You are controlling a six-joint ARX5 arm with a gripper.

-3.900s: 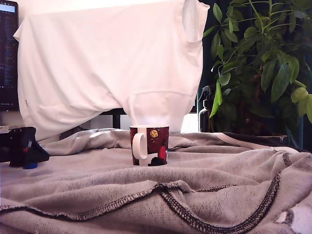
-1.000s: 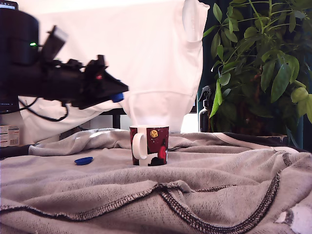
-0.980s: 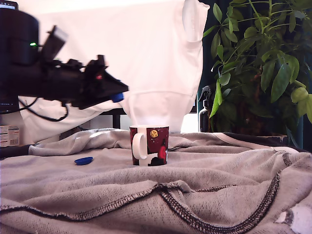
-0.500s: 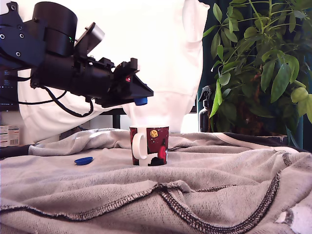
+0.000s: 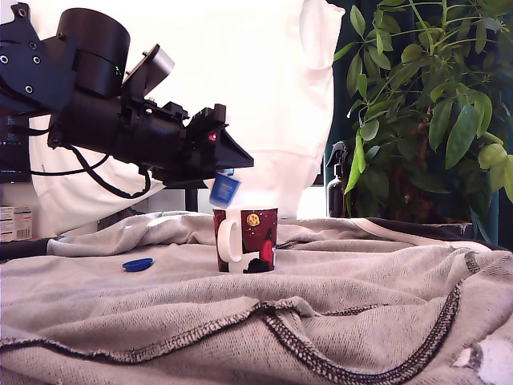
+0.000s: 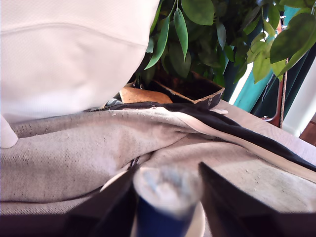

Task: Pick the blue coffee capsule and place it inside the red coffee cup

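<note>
Presently, going from the exterior view's left: a loose blue cap [image 5: 138, 264] lies flat on the grey cloth [image 5: 337, 321], well apart from the mug. The black arm reaches in from the left, its gripper [image 5: 230, 166] poised just above the red coffee cup [image 5: 246, 239]. The blue coffee capsule [image 5: 224, 189] hangs tilted in the air below the fingertips, directly over the cup's rim, touching neither. In the wrist view the capsule [image 6: 164, 205] appears blurred between parted jaws, released. A potted plant [image 5: 433, 104] occupies the right.

Matte black arm [image 5: 96, 104] with cylindrical joint, silver screws, looping cables (green and red lights).
</note>
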